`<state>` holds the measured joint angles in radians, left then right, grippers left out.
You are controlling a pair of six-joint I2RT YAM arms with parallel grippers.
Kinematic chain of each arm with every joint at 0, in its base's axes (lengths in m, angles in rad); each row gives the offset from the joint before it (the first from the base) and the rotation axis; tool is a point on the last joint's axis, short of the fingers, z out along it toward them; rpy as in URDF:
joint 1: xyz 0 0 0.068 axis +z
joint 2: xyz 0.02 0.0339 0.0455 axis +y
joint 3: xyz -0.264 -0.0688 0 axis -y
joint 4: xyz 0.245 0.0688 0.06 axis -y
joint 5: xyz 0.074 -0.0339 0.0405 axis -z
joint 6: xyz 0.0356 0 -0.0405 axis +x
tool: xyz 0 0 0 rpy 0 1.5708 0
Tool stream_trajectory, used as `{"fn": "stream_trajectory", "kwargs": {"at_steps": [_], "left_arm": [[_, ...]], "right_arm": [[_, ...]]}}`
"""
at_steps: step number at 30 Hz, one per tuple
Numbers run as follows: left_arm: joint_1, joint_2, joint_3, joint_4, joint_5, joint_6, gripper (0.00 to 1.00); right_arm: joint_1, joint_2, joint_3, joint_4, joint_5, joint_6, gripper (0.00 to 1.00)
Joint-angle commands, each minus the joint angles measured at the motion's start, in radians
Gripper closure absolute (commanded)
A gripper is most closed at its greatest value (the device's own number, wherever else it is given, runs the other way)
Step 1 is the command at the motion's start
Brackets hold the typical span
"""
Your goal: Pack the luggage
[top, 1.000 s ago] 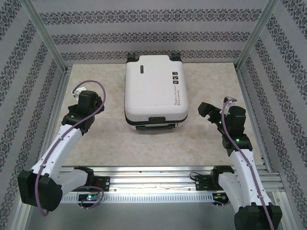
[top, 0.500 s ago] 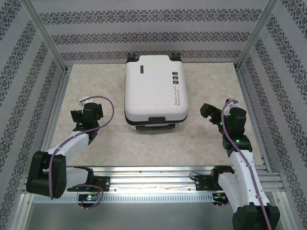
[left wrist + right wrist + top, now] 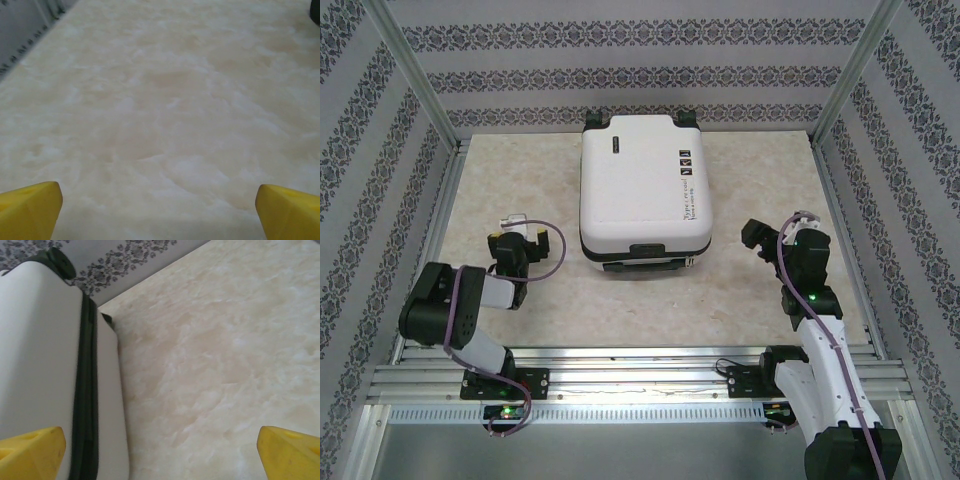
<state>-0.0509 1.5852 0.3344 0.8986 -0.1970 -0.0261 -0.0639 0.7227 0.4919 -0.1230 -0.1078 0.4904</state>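
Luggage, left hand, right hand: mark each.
luggage (image 3: 642, 185), top external view, white upper shell.
left hand (image 3: 159, 210), left wrist view, midway between open fingertips.
right hand (image 3: 161, 450), right wrist view, midway between open fingertips.

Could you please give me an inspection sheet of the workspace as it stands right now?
Surface: beige marbled table, no spills seen.
Job's things: white luggage shut, lying flat, far centre.
Clutter: nothing seen.
Grippers: left gripper open, empty, over the table; right gripper open, empty, beside the luggage's right side.
Cables: purple cables looped on each arm, apart from the luggage.
Surroundings: patterned walls, aluminium frame.
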Motion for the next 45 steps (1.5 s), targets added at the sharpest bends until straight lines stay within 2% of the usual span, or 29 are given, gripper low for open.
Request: {"fn": "stream_trajectory", "kwargs": {"at_steps": [1, 2, 4, 9, 12, 14, 17, 18, 21, 25, 29, 39, 42, 45], "left_arm": [[0.018, -0.001, 0.038, 0.071, 0.011, -0.003, 0.01], [0.019, 0.023, 0.013, 0.16, 0.014, 0.011, 0.01], [0.019, -0.006, 0.016, 0.097, 0.031, 0.001, 0.01], [0.019, 0.012, 0.029, 0.106, 0.029, 0.011, 0.01], [0.019, 0.009, 0.031, 0.099, 0.032, 0.011, 0.01], [0.019, 0.009, 0.03, 0.098, 0.032, 0.01, 0.01], [0.019, 0.01, 0.031, 0.099, 0.032, 0.011, 0.01], [0.019, 0.01, 0.031, 0.099, 0.032, 0.01, 0.01], [0.019, 0.009, 0.031, 0.099, 0.033, 0.011, 0.01], [0.019, 0.01, 0.031, 0.099, 0.033, 0.011, 0.01], [0.019, 0.009, 0.031, 0.099, 0.031, 0.012, 0.01], [0.018, 0.009, 0.03, 0.099, 0.031, 0.012, 0.01], [0.019, 0.01, 0.031, 0.099, 0.034, 0.012, 0.01], [0.019, 0.009, 0.031, 0.099, 0.033, 0.012, 0.01]], "right_arm": [[-0.011, 0.011, 0.004, 0.004, 0.122, -0.016, 0.02], [-0.011, 0.02, 0.01, -0.005, 0.14, -0.019, 0.02], [-0.011, 0.033, 0.01, -0.01, 0.185, -0.011, 0.02], [-0.011, 0.052, 0.002, -0.011, 0.389, 0.072, 0.02], [-0.011, 0.059, -0.005, 0.016, 0.463, 0.038, 0.02], [-0.011, 0.06, -0.019, 0.064, 0.428, -0.043, 0.02], [-0.009, 0.061, -0.114, 0.284, 0.151, -0.321, 0.02], [-0.003, 0.057, -0.13, 0.314, 0.123, -0.345, 0.02], [0.009, 0.062, -0.142, 0.35, 0.186, -0.329, 0.02], [0.018, 0.089, -0.203, 0.45, 0.118, -0.444, 0.02], [0.024, 0.141, -0.211, 0.518, 0.161, -0.417, 0.02], [0.03, 0.415, -0.154, 0.689, 0.153, -0.382, 0.02], [0.038, 0.491, -0.162, 0.791, 0.14, -0.402, 0.02], [0.042, 0.593, -0.197, 0.969, 0.126, -0.421, 0.02]]}}
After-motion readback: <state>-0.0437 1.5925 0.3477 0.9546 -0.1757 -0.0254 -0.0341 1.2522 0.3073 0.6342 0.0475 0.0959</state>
